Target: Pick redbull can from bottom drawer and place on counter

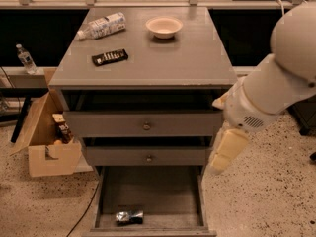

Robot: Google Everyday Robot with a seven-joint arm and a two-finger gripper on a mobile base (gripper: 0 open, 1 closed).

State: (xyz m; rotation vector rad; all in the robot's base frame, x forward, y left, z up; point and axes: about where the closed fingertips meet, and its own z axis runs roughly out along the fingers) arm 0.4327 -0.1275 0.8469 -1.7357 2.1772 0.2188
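**Can not yet picked up: the whole job lies ahead**

The can (pixel 129 217) lies on its side on the floor of the open bottom drawer (pixel 158 191), close to the front edge and left of the middle. Nothing touches it. The gripper (pixel 224 154) hangs off the right front corner of the cabinet, level with the middle drawer, well above and to the right of the can. It is spread wide open; it carries nothing visible.

The counter (pixel 168 63) holds a bottle (pixel 101 26), a bowl (pixel 164 26) and a black packet (pixel 109 57), with bare space at the front right. By my reading, only the drawer being open counts as done. Reaching in, grasping, lifting and setting down all remain.
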